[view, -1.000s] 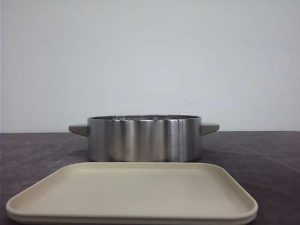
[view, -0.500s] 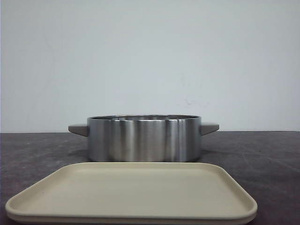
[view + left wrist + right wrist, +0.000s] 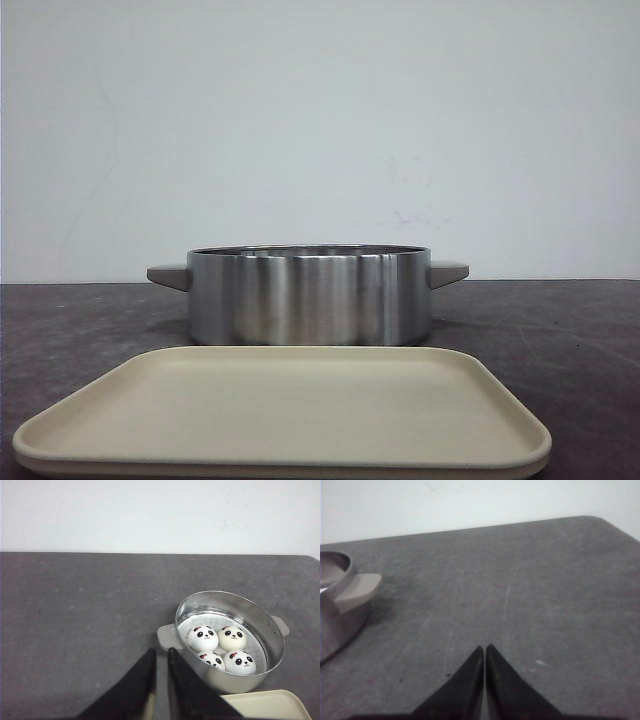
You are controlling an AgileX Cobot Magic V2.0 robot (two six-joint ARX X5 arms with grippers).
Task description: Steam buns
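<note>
Four white panda-faced buns (image 3: 203, 638) sit inside the steel steamer pot (image 3: 227, 596), seen in the left wrist view. In the front view the pot (image 3: 308, 297) stands at mid table and its wall hides the buns. My left gripper (image 3: 161, 652) hovers above the table just beside the pot's near handle (image 3: 167, 636), empty, its jaws all but shut with a thin gap. My right gripper (image 3: 484, 649) is shut and empty over bare table, well away from the pot's other handle (image 3: 357, 592). Neither gripper shows in the front view.
A beige rectangular tray (image 3: 280, 410) lies empty in front of the pot; a corner of it shows in the left wrist view (image 3: 265, 705). The table is dark grey, with a white wall behind it.
</note>
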